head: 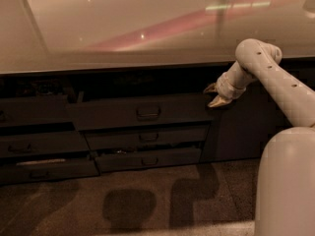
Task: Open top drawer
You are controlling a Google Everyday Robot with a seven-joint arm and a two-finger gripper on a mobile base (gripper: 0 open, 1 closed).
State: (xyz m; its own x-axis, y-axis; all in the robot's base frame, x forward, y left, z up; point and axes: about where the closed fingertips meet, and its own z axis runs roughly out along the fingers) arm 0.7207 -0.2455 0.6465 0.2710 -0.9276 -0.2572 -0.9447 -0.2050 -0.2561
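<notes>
The top drawer (113,113) is the wide dark grey front under the counter, with a small loop handle (148,112) at its centre. It stands pulled out a little, and a dark gap shows above its top edge. My gripper (213,95) is at the drawer front's right end, well to the right of the handle. It is open, with one tan fingertip (210,88) above and one below, level with the drawer's upper right corner. Whether the fingers touch the drawer cannot be told.
Two narrower drawers (147,137) sit below the top one, and a second stack of drawers (39,144) is at the left. A pale glossy countertop (123,28) overhangs them all. A dark cabinet door (241,127) stands at the right. My arm's white base (288,181) fills the lower right. Brown carpet (98,200) covers the floor.
</notes>
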